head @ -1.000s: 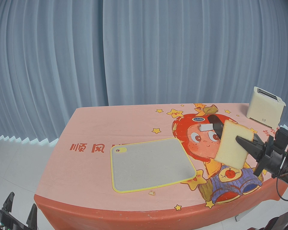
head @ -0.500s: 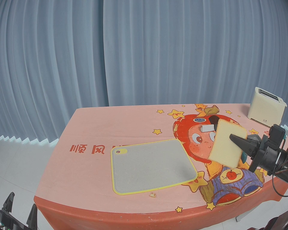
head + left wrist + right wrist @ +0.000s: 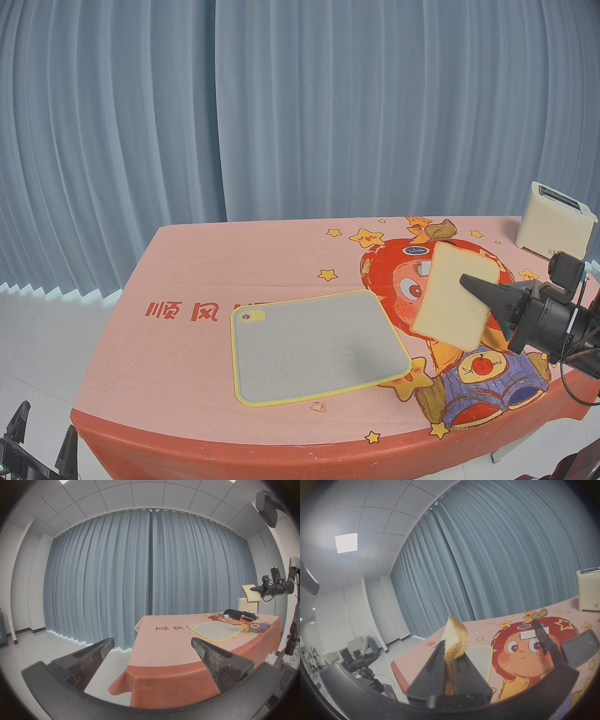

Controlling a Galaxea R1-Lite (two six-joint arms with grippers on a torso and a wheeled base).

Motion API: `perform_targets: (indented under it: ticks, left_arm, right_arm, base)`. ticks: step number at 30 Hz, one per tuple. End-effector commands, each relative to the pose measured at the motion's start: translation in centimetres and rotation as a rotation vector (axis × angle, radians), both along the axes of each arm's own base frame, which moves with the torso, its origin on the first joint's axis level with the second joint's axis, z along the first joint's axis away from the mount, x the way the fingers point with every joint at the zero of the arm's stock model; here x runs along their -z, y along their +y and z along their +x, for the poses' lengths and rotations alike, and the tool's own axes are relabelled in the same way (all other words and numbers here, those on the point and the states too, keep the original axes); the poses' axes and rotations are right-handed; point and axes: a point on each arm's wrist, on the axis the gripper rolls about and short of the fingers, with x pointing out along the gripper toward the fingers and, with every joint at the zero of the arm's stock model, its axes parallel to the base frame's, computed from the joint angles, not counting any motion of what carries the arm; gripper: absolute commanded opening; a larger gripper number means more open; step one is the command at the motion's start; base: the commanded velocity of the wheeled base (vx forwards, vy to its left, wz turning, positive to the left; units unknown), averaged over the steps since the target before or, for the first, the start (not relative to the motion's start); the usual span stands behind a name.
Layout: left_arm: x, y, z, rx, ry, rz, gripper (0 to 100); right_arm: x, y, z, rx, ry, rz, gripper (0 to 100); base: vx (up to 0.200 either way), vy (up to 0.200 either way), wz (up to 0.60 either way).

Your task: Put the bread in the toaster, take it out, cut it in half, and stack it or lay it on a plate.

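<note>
**Right arm at mid-transfer.** The right gripper [image 3: 467, 282] had its jaws clamped on one edge of the bread [image 3: 447, 300], pinching it thin between the fingers [image 3: 434, 664]. The slice hung in the air with its faces near upright and tilted, its long axis crosswise to the fingers. It was above the table [image 3: 206, 269], just right of the board [image 3: 315, 344]. The toaster [image 3: 555, 228] stood well behind, at the far right corner. We judged the board the next stop. It lay to the left and below, so the slice needed turning flat. The left gripper [image 3: 152, 641], jaws wide apart and empty, hung low off the near left corner. The right arm was the nearer.
</note>
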Motion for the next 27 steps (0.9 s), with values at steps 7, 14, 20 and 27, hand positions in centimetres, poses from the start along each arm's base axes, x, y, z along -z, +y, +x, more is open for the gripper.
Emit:
perform_targets:
  ticks: [7, 14, 20, 27]
  left_arm:
    - [0.5, 0.0, 0.1, 0.000, 0.015, 0.001, 100]
    - [0.5, 0.0, 0.1, 0.000, 0.015, -0.001, 100]
    - [0.5, 0.0, 0.1, 0.000, 0.015, -0.001, 100]
    - [0.5, 0.0, 0.1, 0.000, 0.015, -0.001, 100]
  right_arm:
    - [0.1, 0.8, 0.9, 0.007, 0.115, 0.106, 0]
    - [0.3, 1.3, 1.4, 0.001, 0.114, 0.117, 0]
    - [0.2, 1.4, 1.4, 0.006, 0.103, 0.129, 0]
    - [0.6, 2.0, 1.2, -0.009, 0.117, 0.117, 0]
  base:
    - [0.000, 0.000, 0.00]
    - [0.000, 0.000, 0.00]
    - [0.000, 0.000, 0.00]
    - [0.000, 0.000, 0.00]
